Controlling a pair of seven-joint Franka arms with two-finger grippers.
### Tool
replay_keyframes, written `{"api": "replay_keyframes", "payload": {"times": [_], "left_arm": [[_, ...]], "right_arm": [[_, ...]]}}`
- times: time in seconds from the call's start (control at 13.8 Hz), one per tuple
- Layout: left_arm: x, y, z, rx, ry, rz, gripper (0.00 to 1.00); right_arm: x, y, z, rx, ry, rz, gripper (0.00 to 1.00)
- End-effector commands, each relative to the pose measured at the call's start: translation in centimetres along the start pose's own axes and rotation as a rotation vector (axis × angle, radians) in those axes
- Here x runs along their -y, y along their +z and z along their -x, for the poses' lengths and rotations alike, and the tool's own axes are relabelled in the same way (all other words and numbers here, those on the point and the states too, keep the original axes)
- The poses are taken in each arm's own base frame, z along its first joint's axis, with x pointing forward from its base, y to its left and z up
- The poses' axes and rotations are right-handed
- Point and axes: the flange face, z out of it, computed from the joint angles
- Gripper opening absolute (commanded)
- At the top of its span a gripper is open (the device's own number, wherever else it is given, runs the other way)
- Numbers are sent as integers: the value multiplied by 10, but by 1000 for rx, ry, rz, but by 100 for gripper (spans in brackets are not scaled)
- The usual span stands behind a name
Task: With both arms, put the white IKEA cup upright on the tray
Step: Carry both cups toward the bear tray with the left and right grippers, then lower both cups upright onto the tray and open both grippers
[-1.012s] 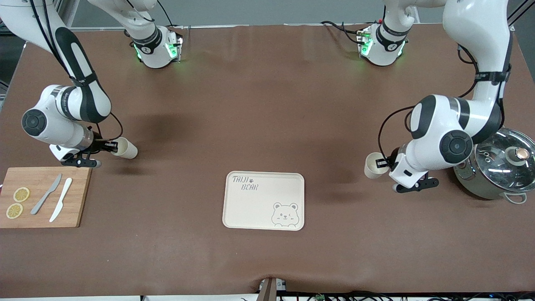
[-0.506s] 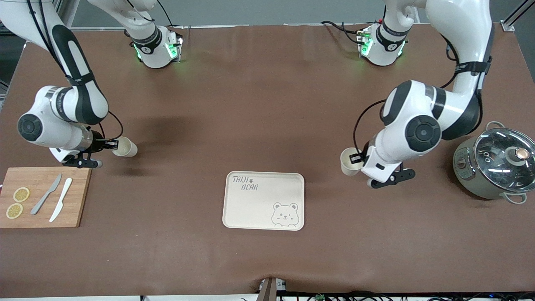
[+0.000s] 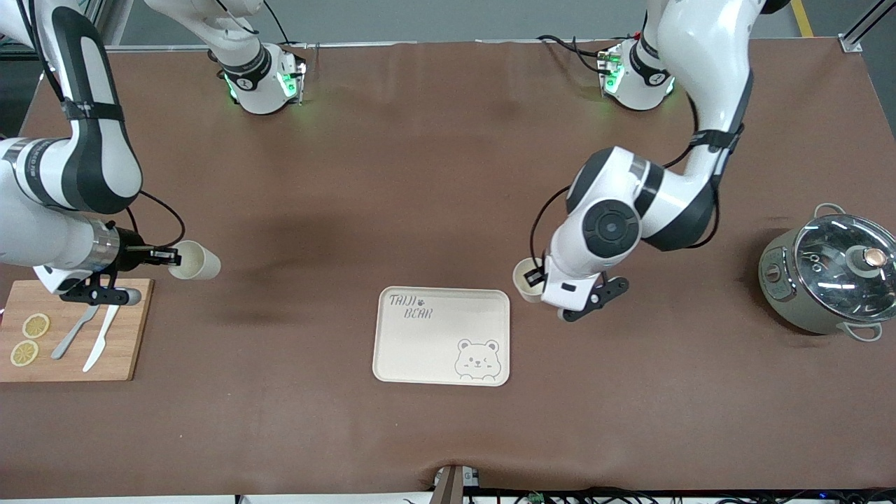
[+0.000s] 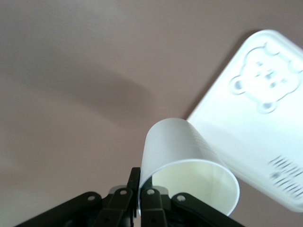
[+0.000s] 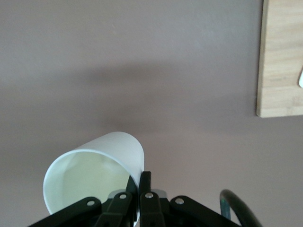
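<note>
The left gripper (image 3: 533, 277) pinches a white cup (image 3: 525, 278) by its rim, over the desk (image 3: 420, 175) just beside the tray (image 3: 442, 336). The right gripper (image 3: 170, 257) pinches a second white cup (image 3: 194, 260) near the cutting board (image 3: 133, 329).

brown table (image 3: 420, 175), grey floor strip above, soft shadows

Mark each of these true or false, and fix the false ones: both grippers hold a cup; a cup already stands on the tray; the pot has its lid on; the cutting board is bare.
1. Both grippers hold a cup. True: the left gripper pinches the rim of one white cup, the right gripper another white cup.
2. A cup already stands on the tray. False: it holds nothing.
3. The pot has its lid on. True.
4. The cutting board is bare. False: two knives and lemon slices lie on it.
</note>
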Motion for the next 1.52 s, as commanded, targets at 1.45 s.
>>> {"api": "replay_keyframes", "payload": {"times": [1.45], "left_arm": [[-50, 119, -11, 104, -431, 236, 0]], "right_arm": [[350, 108, -31, -99, 594, -117, 0]]}}
